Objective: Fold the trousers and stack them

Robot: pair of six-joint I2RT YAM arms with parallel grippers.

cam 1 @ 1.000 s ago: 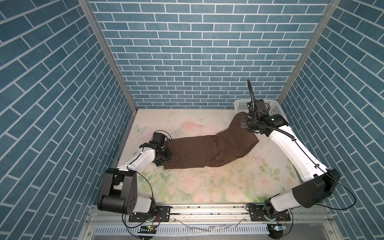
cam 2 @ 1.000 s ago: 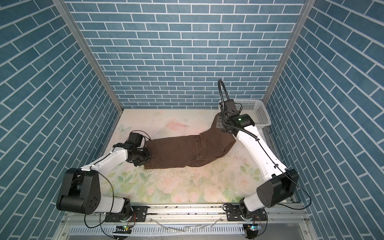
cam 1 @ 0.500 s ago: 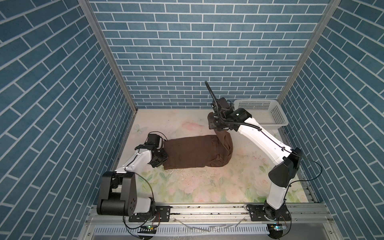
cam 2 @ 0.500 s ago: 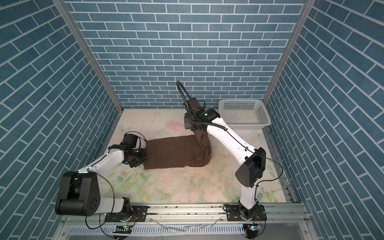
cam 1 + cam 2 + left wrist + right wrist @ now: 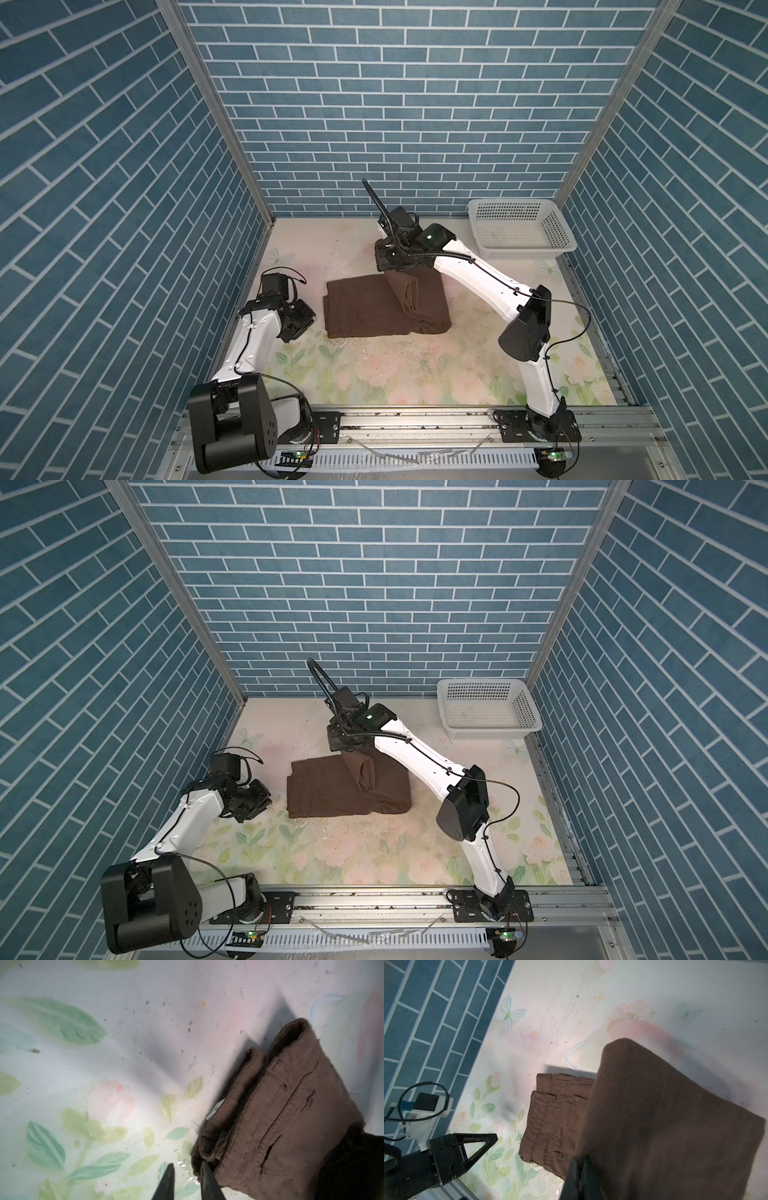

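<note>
- The dark chocolate-brown soft fabric trousers (image 5: 365, 307) lie near the middle of the pale floral-printed worktop (image 5: 415, 374). Their long axis runs from left to right in both top views, with the waist end (image 5: 332, 305) on the left.
- The leg end is raised from the right part and hangs as a doubled flap above the back edge of the lying part.
- The right claw (image 5: 392, 268) is closed on this flap and pinches the cloth. From it the waist lies to the left and a little toward the front, so I judge that the coming move carries the flap that way.
- The right arm reaches to the middle, elbow bent, wrist pointing down.
- The left claw (image 5: 305, 322) sits low just beside the waist end, nearer to it than the right one. Its jaws stand a little apart, with no cloth between them.
- The white plastic mesh basket (image 5: 528, 251) stands well apart, in the back right corner.
</note>
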